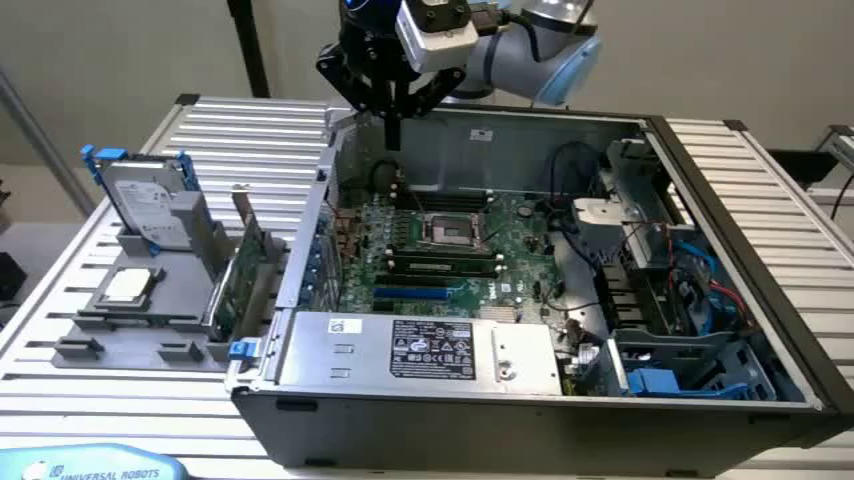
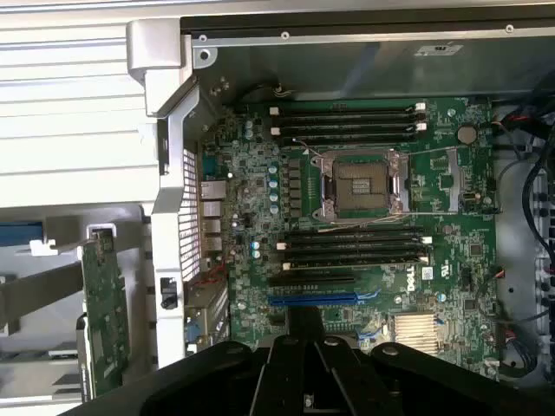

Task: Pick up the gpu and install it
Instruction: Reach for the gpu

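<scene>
Gpu (image 1: 248,268): stands upright on edge in a grey rack (image 1: 127,335) on the desk (image 1: 254,125), just outside the side wall of the open computer case (image 1: 534,425). Shares the rack with a hard drive (image 1: 147,205) on blue rails, near but not touching. Not yet picked up.

Jaws: hang over the rear of the case, above the motherboard (image 1: 447,245), well apart from the gpu. Appear pressed together, gripping nothing.

Handling, as a guess: looks light, thin and stiff, yet fragile. Shows small parts across its green face, so best not squeezed there. Offers the free top edge as the likeliest hold, pinched across the thickness near the middle for balance. Likely to tilt or twist if taken near one end. Probably slick on the bare board, so wants a square, even pinch. Calls for gentle force only; may flex or crack under a hard clamp.
</scene>
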Robot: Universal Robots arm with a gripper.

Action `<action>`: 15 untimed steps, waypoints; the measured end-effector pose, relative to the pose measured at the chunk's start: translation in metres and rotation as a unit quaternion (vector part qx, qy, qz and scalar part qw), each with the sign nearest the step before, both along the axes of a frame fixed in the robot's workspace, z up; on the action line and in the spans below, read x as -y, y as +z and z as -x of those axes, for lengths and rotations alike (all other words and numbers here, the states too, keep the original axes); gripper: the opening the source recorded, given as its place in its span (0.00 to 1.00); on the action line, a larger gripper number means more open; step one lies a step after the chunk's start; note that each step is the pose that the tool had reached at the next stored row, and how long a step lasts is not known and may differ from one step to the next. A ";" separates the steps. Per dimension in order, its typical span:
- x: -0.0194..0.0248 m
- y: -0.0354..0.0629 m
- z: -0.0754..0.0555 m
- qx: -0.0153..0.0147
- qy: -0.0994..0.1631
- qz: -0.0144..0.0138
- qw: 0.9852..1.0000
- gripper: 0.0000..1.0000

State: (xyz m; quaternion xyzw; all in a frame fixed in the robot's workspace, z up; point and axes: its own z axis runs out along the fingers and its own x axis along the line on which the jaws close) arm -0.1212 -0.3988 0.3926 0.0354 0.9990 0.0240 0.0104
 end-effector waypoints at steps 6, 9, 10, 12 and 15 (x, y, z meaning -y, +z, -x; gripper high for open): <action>0.0000 0.0000 0.000 0.000 0.000 0.000 1.000 0.11; 0.0000 0.0000 0.000 0.000 0.000 0.000 1.000 0.11; 0.0000 0.0000 0.000 0.000 0.000 0.000 1.000 0.11; 0.0000 0.0000 0.000 0.000 0.000 0.000 1.000 0.11; 0.0003 0.0000 0.001 0.000 0.000 0.000 1.000 0.11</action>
